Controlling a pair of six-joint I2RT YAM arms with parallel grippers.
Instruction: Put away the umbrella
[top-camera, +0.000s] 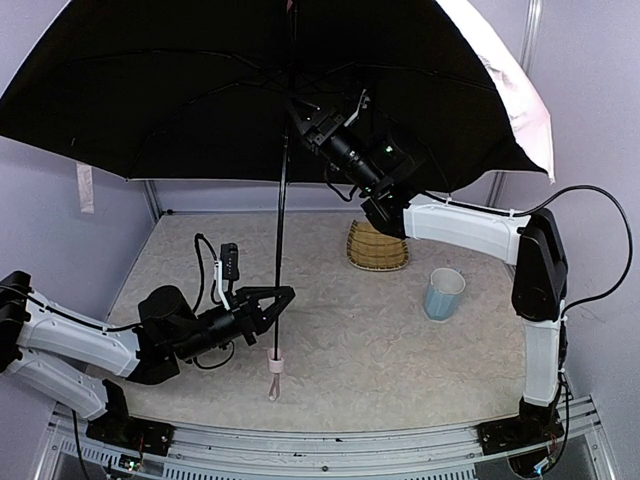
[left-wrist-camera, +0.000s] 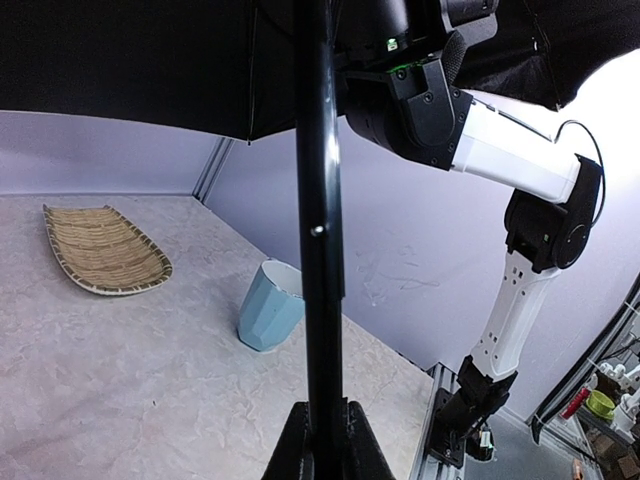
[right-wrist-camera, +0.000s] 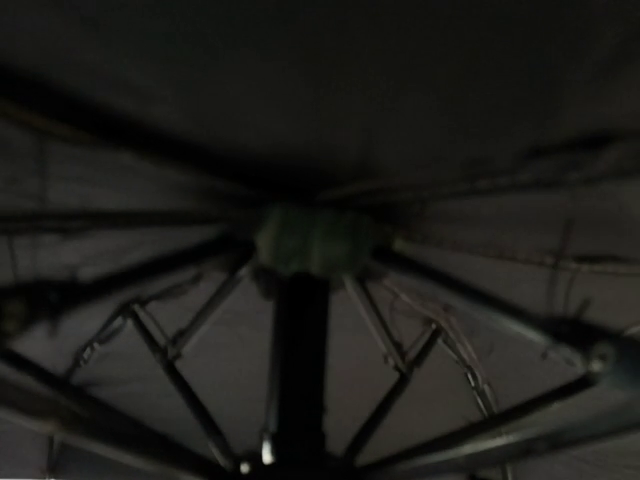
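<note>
The umbrella (top-camera: 200, 90) is open and upright, its black lining spread across the top and pale-pink fabric (top-camera: 522, 95) showing at the right edge. Its thin black shaft (top-camera: 280, 240) runs down to the small pink handle (top-camera: 274, 362) with a strap, just above the table. My left gripper (top-camera: 284, 294) is shut on the lower shaft (left-wrist-camera: 320, 200), one finger on each side (left-wrist-camera: 325, 425). My right gripper (top-camera: 299, 108) is up under the canopy at the shaft. The right wrist view is dark and shows only the shaft (right-wrist-camera: 300, 360), hub (right-wrist-camera: 315, 240) and ribs.
A woven yellow tray (top-camera: 377, 250) lies at the back centre, also in the left wrist view (left-wrist-camera: 100, 250). A pale-blue cup (top-camera: 443, 293) stands right of it (left-wrist-camera: 270, 305). Lilac walls enclose the table on three sides, with a metal rail along the near edge (top-camera: 330, 440).
</note>
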